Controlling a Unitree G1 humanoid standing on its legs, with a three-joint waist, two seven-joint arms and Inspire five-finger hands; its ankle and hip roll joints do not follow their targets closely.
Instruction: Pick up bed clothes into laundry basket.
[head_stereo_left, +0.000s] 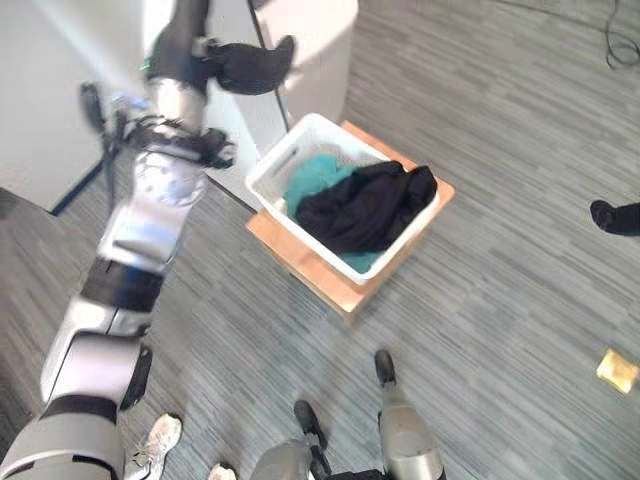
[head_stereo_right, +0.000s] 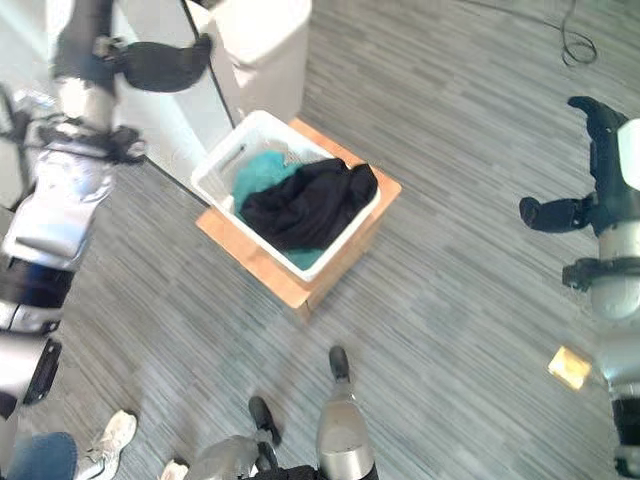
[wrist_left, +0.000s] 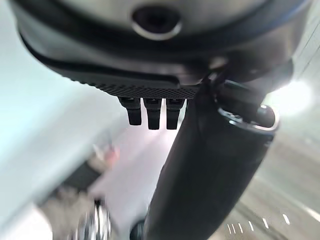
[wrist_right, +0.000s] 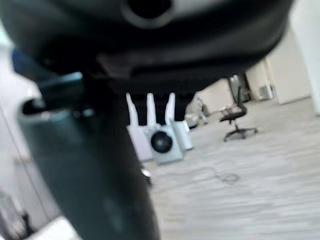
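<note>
A white laundry basket (head_stereo_left: 268, 172) stands on a low wooden platform (head_stereo_left: 300, 262) on the grey floor. Inside it a black garment (head_stereo_left: 365, 205) lies on top of a teal cloth (head_stereo_left: 318, 178). My left hand (head_stereo_left: 250, 65) is raised well above and to the left of the basket, near a white surface (head_stereo_left: 60, 90). Its fingers (wrist_left: 152, 112) are straight and it is open, holding nothing. My right hand (head_stereo_right: 592, 205) hangs in the air far to the right of the basket, also open and holding nothing.
A white bin (head_stereo_left: 315, 45) stands just behind the basket. A small yellow object (head_stereo_right: 570, 367) lies on the floor at the right. A person's white shoe (head_stereo_left: 155, 440) and jeans leg (head_stereo_right: 40, 455) are at the lower left.
</note>
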